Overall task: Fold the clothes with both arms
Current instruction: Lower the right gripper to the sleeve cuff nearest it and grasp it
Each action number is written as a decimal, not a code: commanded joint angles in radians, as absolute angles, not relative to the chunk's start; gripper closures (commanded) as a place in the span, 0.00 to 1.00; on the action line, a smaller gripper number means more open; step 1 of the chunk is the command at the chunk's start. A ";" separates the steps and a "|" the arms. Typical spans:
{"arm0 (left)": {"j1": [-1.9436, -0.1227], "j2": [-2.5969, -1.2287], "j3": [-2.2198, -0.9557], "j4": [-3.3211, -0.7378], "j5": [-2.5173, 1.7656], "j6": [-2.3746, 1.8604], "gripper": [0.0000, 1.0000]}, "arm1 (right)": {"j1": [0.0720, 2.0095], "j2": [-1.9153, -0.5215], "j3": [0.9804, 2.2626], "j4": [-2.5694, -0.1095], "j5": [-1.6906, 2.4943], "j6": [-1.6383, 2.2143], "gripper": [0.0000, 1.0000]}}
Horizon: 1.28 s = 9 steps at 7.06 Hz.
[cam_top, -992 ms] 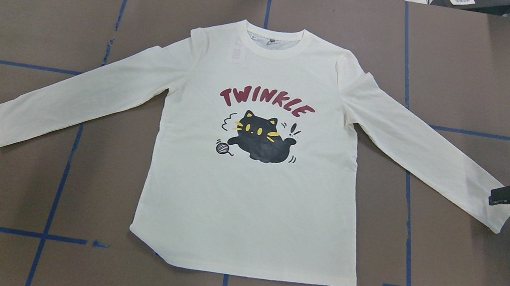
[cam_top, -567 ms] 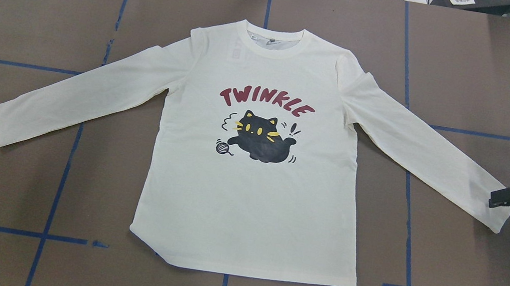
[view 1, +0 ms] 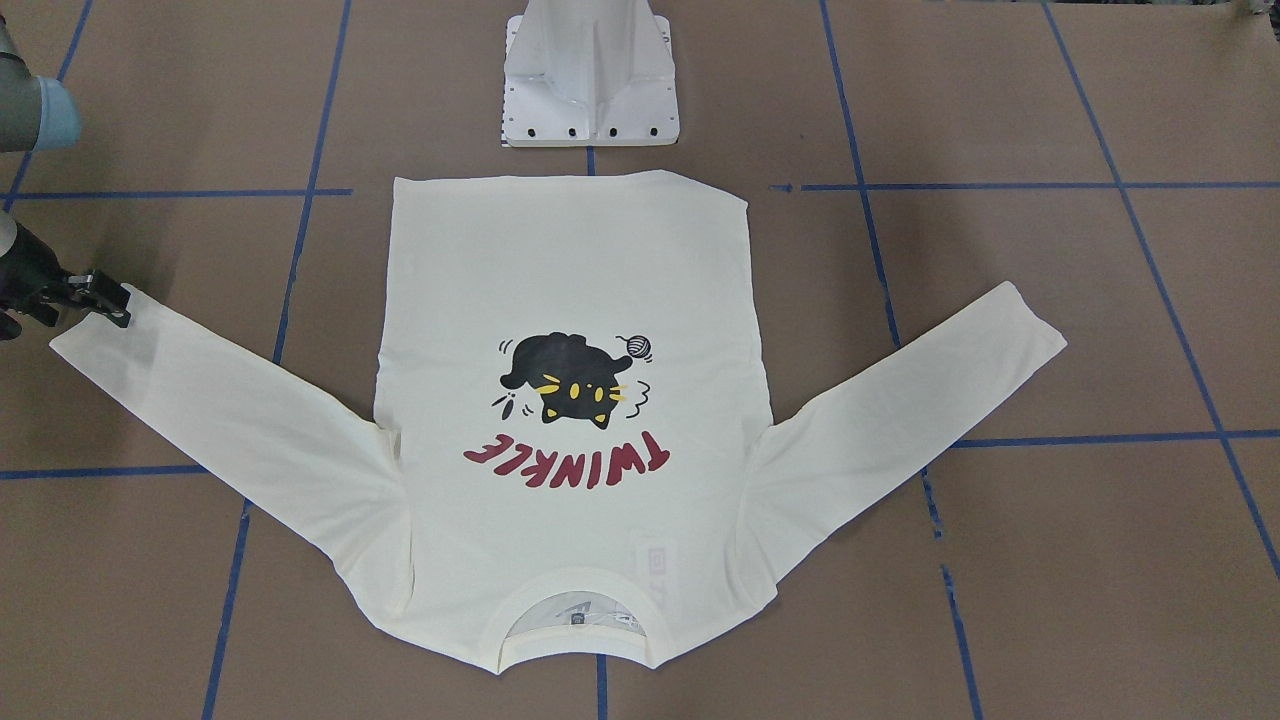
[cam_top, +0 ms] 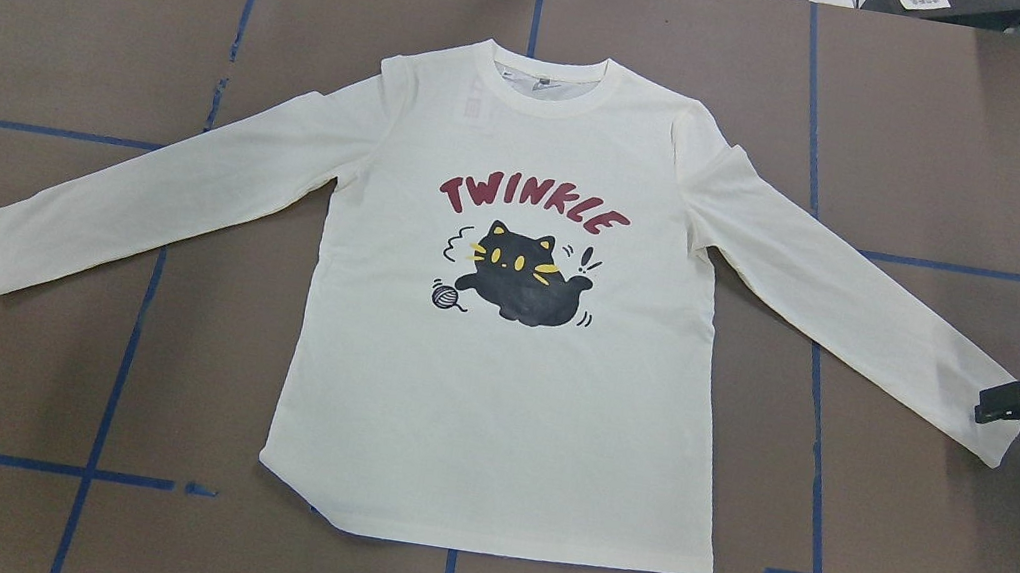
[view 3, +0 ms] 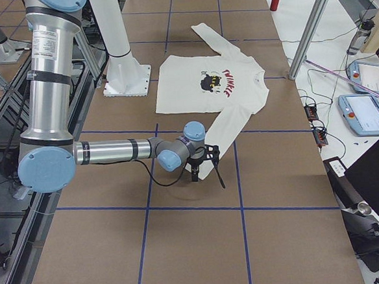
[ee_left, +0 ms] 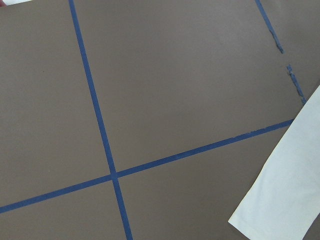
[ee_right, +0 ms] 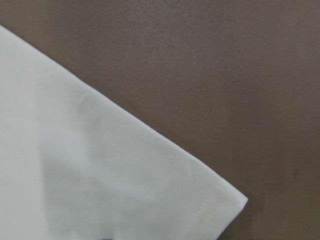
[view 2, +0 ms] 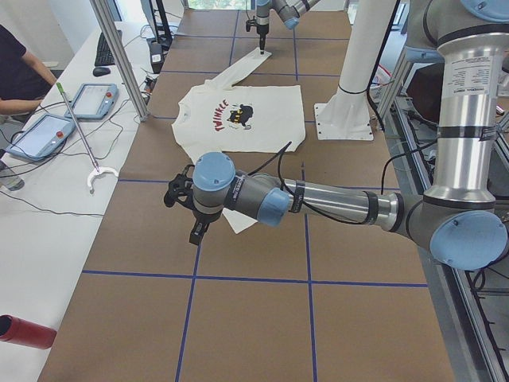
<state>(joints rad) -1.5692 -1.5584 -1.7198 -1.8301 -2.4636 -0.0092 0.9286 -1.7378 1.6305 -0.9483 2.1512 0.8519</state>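
Closest to the right hand (cam_top: 996, 403) is one cuff (ee_right: 150, 190) of the T-shirt (cam_top: 502, 407). It is plain cream knit with a stitched hem, and it lies flat with its corner pointing out onto the bare table (cam_top: 2, 372). From that hand the sleeve runs away at a slant to the body of the shirt, which is spread out face up. The print shows a black cat with yellow eyes and whiskers, a small grey yarn ball beside its paw, and red "TWINKLE" lettering arched above. Beyond the print is the ribbed round collar, and the second sleeve stretches out on the side far from the right hand. The cloth is smooth, with only faint creases at the shoulders and one lower hem corner turned slightly under.

The right hand's black fingertips sit at the edge of the cuff, touching or just above it. We cannot tell whether they are parted or clenched, or whether they grip the fabric. The left hand (view 2: 193, 231) hangs over bare table just beside the other cuff, apart from it. We cannot tell its opening either.

The table is matte brown and divided by blue tape lines (ee_left: 95, 100). Past the shirt's hem stands a glossy white pedestal base (view 1: 590, 80).
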 commanded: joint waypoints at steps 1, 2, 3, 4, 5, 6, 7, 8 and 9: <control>-1.569 -1.560 -1.720 -1.830 -2.464 -0.009 0.00 | 0.928 -1.740 1.631 -0.950 2.160 0.854 0.32; -1.569 -1.560 -1.721 -1.830 -2.465 -0.009 0.00 | 0.928 -1.740 1.631 -0.950 2.161 0.856 0.47; -1.569 -1.560 -1.720 -1.830 -2.465 -0.009 0.00 | 0.928 -1.740 1.631 -0.950 2.161 0.856 0.62; -1.569 -1.562 -1.720 -1.830 -2.465 -0.009 0.00 | 0.928 -1.740 1.632 -0.950 2.161 0.856 0.70; -1.569 -1.563 -1.720 -1.830 -2.464 -0.009 0.00 | 0.928 -1.738 1.634 -0.950 2.163 0.856 0.79; -1.569 -1.563 -1.720 -1.830 -2.464 -0.009 0.00 | 0.928 -1.733 1.640 -0.950 2.177 0.857 0.88; -1.569 -1.563 -1.720 -1.830 -2.464 -0.011 0.00 | 0.928 -1.732 1.646 -0.948 2.204 0.857 0.96; -1.569 -1.563 -1.718 -1.830 -2.464 -0.011 0.00 | 0.928 -1.730 1.664 -0.948 2.204 0.857 1.00; -1.569 -1.565 -1.718 -1.830 -2.464 -0.011 0.00 | 0.930 -1.730 1.722 -0.948 2.197 0.864 1.00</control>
